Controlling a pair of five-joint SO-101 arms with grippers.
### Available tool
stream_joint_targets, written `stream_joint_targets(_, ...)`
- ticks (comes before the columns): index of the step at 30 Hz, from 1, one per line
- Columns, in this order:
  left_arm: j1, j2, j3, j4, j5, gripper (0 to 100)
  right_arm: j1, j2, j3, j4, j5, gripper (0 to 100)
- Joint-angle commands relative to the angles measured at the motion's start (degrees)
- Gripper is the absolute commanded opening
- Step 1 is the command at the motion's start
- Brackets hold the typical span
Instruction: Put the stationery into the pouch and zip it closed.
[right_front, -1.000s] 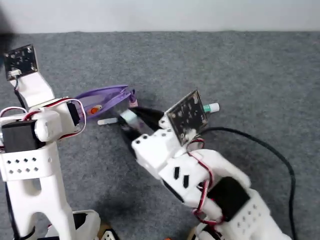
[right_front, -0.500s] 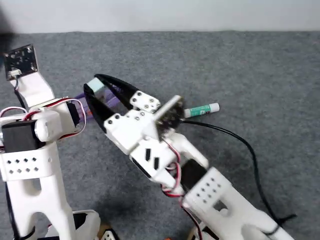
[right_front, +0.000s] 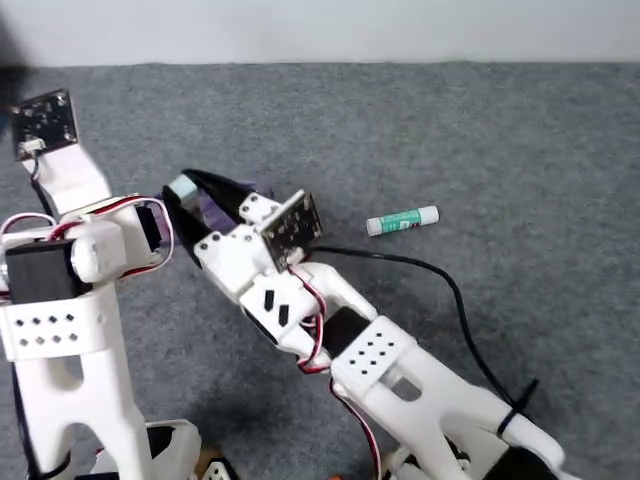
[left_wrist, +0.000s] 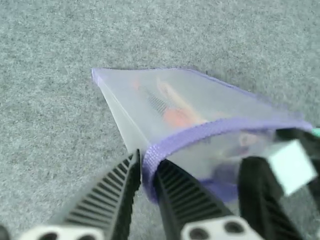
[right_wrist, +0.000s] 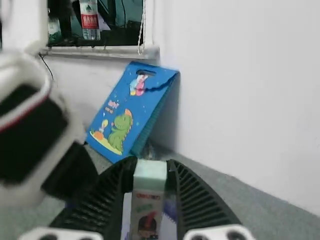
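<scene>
High view: right claw (right_front: 186, 192) swung eraser (right_front: 180, 187) over pouch (right_front: 216, 211).

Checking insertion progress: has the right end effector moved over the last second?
Yes. The right end effector, shut on an eraser, has moved away from the glue stick, over to the pouch held by the left end effector.

Pouch (right_front: 214, 209) largely hidden beneath right arm (right_front: 300, 310); its contents (left_wrist: 175, 117) blurred

High view looks down; wrist views close, perhaps sharing pouch (left_wrist: 200, 107).
</scene>
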Motion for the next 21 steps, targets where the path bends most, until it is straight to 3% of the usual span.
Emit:
stream_joint_targets(1,0.1,-0.5,-2.8,-1.1,0.4,1,1.1,-3.4,2.4,5.4,4.2,1.3)
stream_joint_targets(8,0.2,-0.2,-2.8,-1.4,0.4,1,1.5,-15.3,-4.7,29.6,-0.3,22.6)
stream_joint_targets(11,0.2,-0.1,-2.7,-1.4,0.4,1,1.5,-16.1,-8.9,36.5,-2.2,19.8)
stream_joint_targets(15,0.2,-0.1,-2.7,-1.5,0.4,1,1.6,-16.5,-10.4,37.6,-2.5,11.7)
stream_joint_targets(21,0.1,-0.5,-2.7,-1.1,0.4,1,12.7,-16.7,-10.5,39.9,-2.9,9.4)
